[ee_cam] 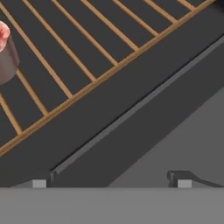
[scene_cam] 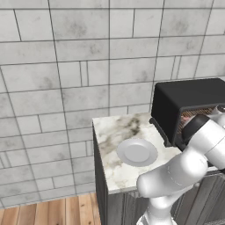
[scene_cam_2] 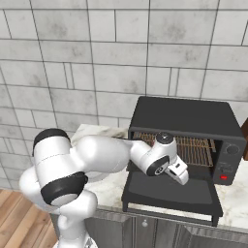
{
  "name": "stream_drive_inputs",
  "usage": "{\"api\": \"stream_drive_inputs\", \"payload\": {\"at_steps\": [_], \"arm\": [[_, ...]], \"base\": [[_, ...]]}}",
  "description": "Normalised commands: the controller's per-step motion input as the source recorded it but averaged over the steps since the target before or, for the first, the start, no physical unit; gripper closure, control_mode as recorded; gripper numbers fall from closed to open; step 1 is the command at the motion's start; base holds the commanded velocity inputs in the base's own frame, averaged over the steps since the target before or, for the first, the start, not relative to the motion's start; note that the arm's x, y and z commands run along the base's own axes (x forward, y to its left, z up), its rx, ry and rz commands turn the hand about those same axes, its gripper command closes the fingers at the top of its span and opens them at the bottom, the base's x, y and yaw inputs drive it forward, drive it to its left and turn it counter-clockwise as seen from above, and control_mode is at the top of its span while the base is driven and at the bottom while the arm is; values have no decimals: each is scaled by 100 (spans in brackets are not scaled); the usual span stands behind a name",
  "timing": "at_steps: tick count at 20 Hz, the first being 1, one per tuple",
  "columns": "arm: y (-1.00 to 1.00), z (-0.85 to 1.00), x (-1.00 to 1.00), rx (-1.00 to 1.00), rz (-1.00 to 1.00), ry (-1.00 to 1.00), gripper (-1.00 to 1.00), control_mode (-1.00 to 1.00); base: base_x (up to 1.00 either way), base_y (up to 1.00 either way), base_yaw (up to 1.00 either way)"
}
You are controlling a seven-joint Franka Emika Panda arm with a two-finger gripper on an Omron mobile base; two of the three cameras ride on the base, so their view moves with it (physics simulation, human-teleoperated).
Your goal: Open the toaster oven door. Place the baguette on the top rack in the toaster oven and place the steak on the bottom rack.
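Jaws (ee_cam: 109, 181) spread wide over toaster oven door (scene_cam_2: 169, 190), steak (ee_cam: 5, 52) on copper rack (ee_cam: 87, 57), nothing held

You have a marbled white-and-brown stone desk (scene_cam: 115, 170) on dark cabinet fronts, set against a grey tiled wall. On its left part lies a round grey plate (scene_cam: 137, 152), bare. Just right of the plate stands the black boxy toaster oven (scene_cam_2: 186, 120), its wide black door (scene_cam_2: 169, 191) folded down flat over the desk's front edge. A copper-brown wire rack (ee_cam: 78, 52) carries a pink-red steak piece (ee_cam: 4, 41) at its edge.
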Motion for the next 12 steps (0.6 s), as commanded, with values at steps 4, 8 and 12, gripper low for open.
{"api": "stream_drive_inputs", "payload": {"at_steps": [4, 8, 12], "arm": [[-1, -1, 13, 0, -12, -5, -100, -100], [-1, -1, 14, 0, -11, -4, -100, -100], [-1, -5, 7, 0, -10, -2, -100, -100]], "base": [[0, 0, 0], [0, 0, 0], [0, 0, 0]]}}
